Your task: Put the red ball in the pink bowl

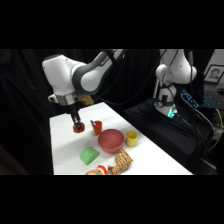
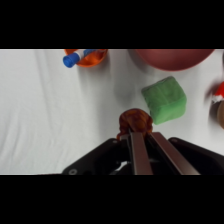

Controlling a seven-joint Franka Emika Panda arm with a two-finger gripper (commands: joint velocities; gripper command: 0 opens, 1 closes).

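Wrist view: my gripper (image 2: pixel 136 131) is clamped on the red ball (image 2: pixel 135 120) at lower centre, lifted clear so it can travel. Pink bowl (image 2: pixel 172 58) sits at the upper right edge, green block (image 2: pixel 165 99) between, so I'd carry over it.

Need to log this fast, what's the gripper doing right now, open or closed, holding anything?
Gripper: closed on the red ball, at the table's far side, away from the pink bowl.
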